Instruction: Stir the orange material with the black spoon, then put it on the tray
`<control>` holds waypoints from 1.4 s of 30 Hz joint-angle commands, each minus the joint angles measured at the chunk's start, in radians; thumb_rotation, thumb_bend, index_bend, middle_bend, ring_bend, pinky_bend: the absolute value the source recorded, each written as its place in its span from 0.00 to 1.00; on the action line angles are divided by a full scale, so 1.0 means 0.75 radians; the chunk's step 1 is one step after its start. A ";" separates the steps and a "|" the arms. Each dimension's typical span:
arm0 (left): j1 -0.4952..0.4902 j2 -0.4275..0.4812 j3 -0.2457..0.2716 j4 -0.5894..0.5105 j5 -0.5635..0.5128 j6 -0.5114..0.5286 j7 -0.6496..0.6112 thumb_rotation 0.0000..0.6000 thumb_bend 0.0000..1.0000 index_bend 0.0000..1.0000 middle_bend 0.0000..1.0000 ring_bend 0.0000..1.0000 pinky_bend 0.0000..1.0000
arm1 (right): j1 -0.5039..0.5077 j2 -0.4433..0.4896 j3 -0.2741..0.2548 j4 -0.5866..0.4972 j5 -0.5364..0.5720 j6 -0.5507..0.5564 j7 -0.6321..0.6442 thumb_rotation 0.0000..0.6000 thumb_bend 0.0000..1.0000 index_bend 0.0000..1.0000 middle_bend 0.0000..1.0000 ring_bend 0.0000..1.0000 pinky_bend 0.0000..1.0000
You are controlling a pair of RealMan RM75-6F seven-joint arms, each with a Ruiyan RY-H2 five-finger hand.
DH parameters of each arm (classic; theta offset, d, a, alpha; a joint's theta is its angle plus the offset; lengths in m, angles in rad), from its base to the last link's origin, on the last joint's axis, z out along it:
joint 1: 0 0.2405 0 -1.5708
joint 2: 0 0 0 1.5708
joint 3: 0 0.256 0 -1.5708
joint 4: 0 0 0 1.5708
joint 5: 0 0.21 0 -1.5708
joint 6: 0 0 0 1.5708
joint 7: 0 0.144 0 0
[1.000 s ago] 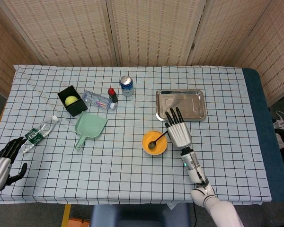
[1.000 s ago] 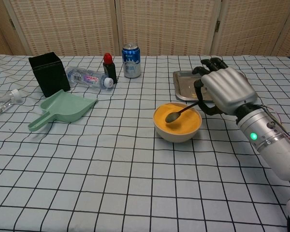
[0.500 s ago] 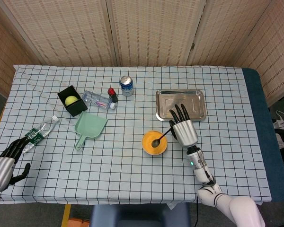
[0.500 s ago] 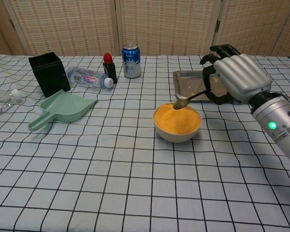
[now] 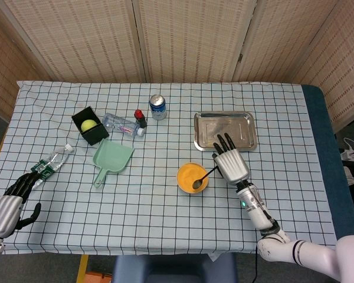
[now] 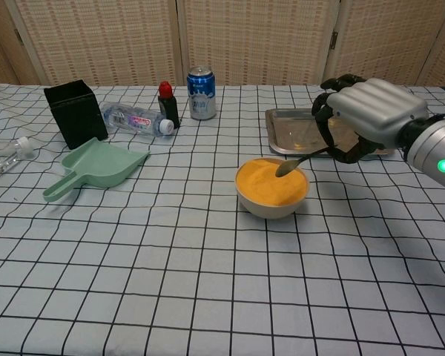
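A pale bowl filled with orange material stands near the table's middle. My right hand holds the black spoon by its handle, to the right of the bowl. The spoon's scoop hangs just above the orange material at the bowl's right side. Behind the bowl lies the bare metal tray. At the table's near left corner my left hand hovers with its fingers apart and nothing in it; the chest view does not show it.
A green dustpan, a black box with a yellow-green ball, a lying water bottle, a small red-capped bottle and a blue can fill the left and back. A crumpled bottle lies at far left.
My right hand has swung to the right and turned, carrying the spoon's scoop from the bowl's middle up and across to its right side. My left hand has shifted slightly.
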 commanded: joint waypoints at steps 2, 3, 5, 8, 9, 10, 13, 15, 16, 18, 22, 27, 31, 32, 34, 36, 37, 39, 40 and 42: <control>0.000 0.002 0.003 0.000 0.006 0.004 -0.006 1.00 0.52 0.00 0.02 0.00 0.19 | 0.078 0.124 0.062 -0.205 0.325 -0.154 -0.331 1.00 0.67 0.89 0.24 0.00 0.02; 0.000 0.003 0.003 0.000 0.007 0.006 -0.008 1.00 0.52 0.00 0.02 0.00 0.19 | 0.089 0.120 0.061 -0.208 0.355 -0.156 -0.360 1.00 0.67 0.89 0.24 0.00 0.02; 0.002 0.006 0.004 0.000 0.007 0.010 -0.013 1.00 0.52 0.00 0.02 0.00 0.19 | 0.112 0.106 0.058 -0.198 0.411 -0.154 -0.415 1.00 0.67 0.90 0.24 0.00 0.02; 0.007 0.010 0.005 -0.001 0.011 0.021 -0.020 1.00 0.52 0.00 0.02 0.00 0.19 | 0.139 0.064 0.060 -0.153 0.464 -0.143 -0.442 1.00 0.67 0.90 0.24 0.00 0.02; 0.008 0.011 0.005 -0.001 0.012 0.025 -0.022 1.00 0.52 0.00 0.02 0.00 0.19 | 0.147 0.049 0.065 -0.137 0.484 -0.144 -0.441 1.00 0.67 0.91 0.24 0.00 0.02; 0.010 0.012 0.006 -0.002 0.014 0.028 -0.025 1.00 0.52 0.00 0.02 0.00 0.19 | 0.159 0.026 0.073 -0.113 0.515 -0.147 -0.440 1.00 0.68 0.91 0.24 0.00 0.02; 0.012 0.015 0.007 -0.002 0.018 0.034 -0.032 1.00 0.52 0.00 0.02 0.00 0.19 | 0.201 -0.018 0.094 -0.066 0.586 -0.157 -0.459 1.00 0.68 0.91 0.24 0.00 0.02; 0.012 0.016 0.006 0.001 0.019 0.038 -0.039 1.00 0.52 0.00 0.02 0.00 0.19 | 0.230 -0.040 0.108 -0.044 0.627 -0.163 -0.477 1.00 0.69 0.91 0.24 0.00 0.02; 0.012 0.016 0.005 0.003 0.018 0.039 -0.043 1.00 0.52 0.00 0.02 0.00 0.19 | 0.250 -0.051 0.115 -0.033 0.656 -0.166 -0.497 1.00 0.69 0.91 0.24 0.00 0.02; 0.013 0.018 0.004 0.005 0.019 0.042 -0.049 1.00 0.52 0.00 0.02 0.00 0.19 | 0.280 -0.064 0.123 -0.021 0.694 -0.163 -0.530 1.00 0.70 0.91 0.24 0.00 0.02; 0.014 0.021 0.005 0.011 0.019 0.047 -0.066 1.00 0.52 0.00 0.02 0.00 0.19 | 0.334 -0.082 0.127 -0.010 0.762 -0.140 -0.599 1.00 0.71 0.92 0.24 0.00 0.02; 0.016 0.024 0.004 0.013 0.018 0.050 -0.076 1.00 0.52 0.00 0.02 0.00 0.19 | 0.380 -0.082 0.101 -0.010 0.823 -0.109 -0.692 1.00 0.73 0.93 0.24 0.00 0.02; 0.016 0.024 0.005 0.012 0.021 0.051 -0.078 1.00 0.52 0.00 0.02 0.00 0.19 | 0.418 -0.074 0.066 -0.022 0.862 -0.083 -0.784 1.00 0.74 0.94 0.24 0.00 0.02; 0.015 0.024 0.005 0.011 0.020 0.050 -0.078 1.00 0.52 0.00 0.02 0.00 0.19 | 0.427 -0.072 0.058 -0.026 0.869 -0.077 -0.807 1.00 0.74 0.94 0.24 0.00 0.02; 0.014 0.024 0.005 0.011 0.020 0.048 -0.079 1.00 0.52 0.00 0.02 0.00 0.19 | 0.448 -0.068 0.038 -0.032 0.894 -0.063 -0.867 1.00 0.74 0.94 0.24 0.00 0.02; 0.013 0.024 0.005 0.011 0.020 0.048 -0.081 1.00 0.52 0.00 0.02 0.00 0.19 | 0.467 -0.068 0.024 -0.037 0.925 -0.053 -0.917 1.00 0.75 0.95 0.24 0.00 0.02; 0.013 0.024 0.005 0.011 0.021 0.049 -0.083 1.00 0.52 0.00 0.02 0.00 0.19 | 0.478 -0.068 0.019 -0.043 0.951 -0.046 -0.947 1.00 0.75 0.95 0.24 0.00 0.02; 0.013 0.025 0.004 0.012 0.021 0.051 -0.086 1.00 0.52 0.00 0.02 0.00 0.19 | 0.493 -0.069 0.014 -0.054 0.985 -0.038 -0.981 1.00 0.75 0.95 0.24 0.00 0.02; 0.013 0.025 0.004 0.013 0.021 0.052 -0.089 1.00 0.52 0.00 0.02 0.00 0.19 | 0.502 -0.067 0.010 -0.063 1.007 -0.033 -0.999 1.00 0.75 0.96 0.24 0.00 0.02; 0.014 0.026 0.003 0.015 0.020 0.054 -0.092 1.00 0.52 0.00 0.02 0.00 0.19 | 0.513 -0.062 -0.001 -0.079 1.032 -0.025 -1.027 1.00 0.75 0.96 0.24 0.00 0.02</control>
